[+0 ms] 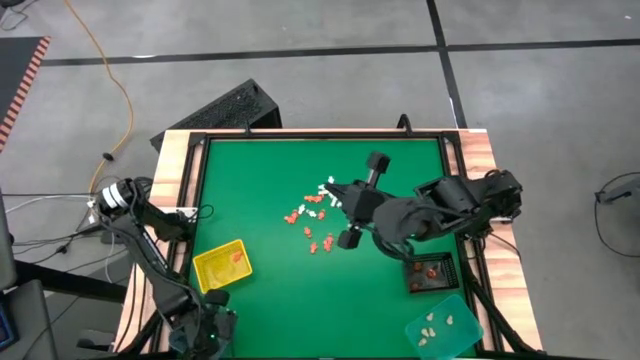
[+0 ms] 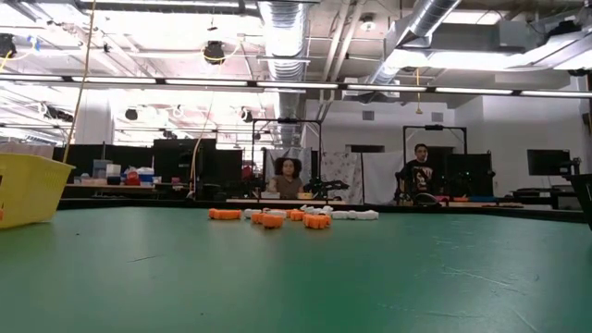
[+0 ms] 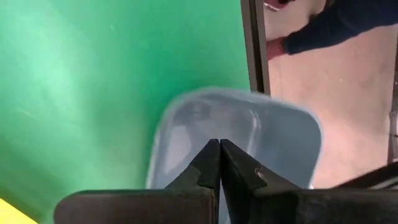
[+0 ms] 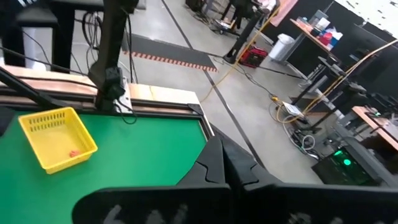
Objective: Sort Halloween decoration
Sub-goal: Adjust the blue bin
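Note:
The trinkets lie loose on the middle of the green mat: orange-red ones (image 1: 310, 226) and white ones (image 1: 331, 189). In the low view they form a row of orange-red trinkets (image 2: 268, 218) and white trinkets (image 2: 356, 215). My right gripper (image 1: 342, 197) hangs over the pile's right end, pointing toward the table's left. Its fingers (image 4: 222, 163) are shut with nothing showing between them, and it does not appear in the low view. My left gripper (image 1: 213, 335) waits shut (image 3: 219, 149) at the near left corner.
A yellow tray (image 1: 222, 266) near the left edge holds an orange piece. At the right, a black tray (image 1: 432, 271) holds orange-red pieces and a teal tray (image 1: 443, 328) holds cream pieces. The mat's far edge is bare. People sit in the room behind.

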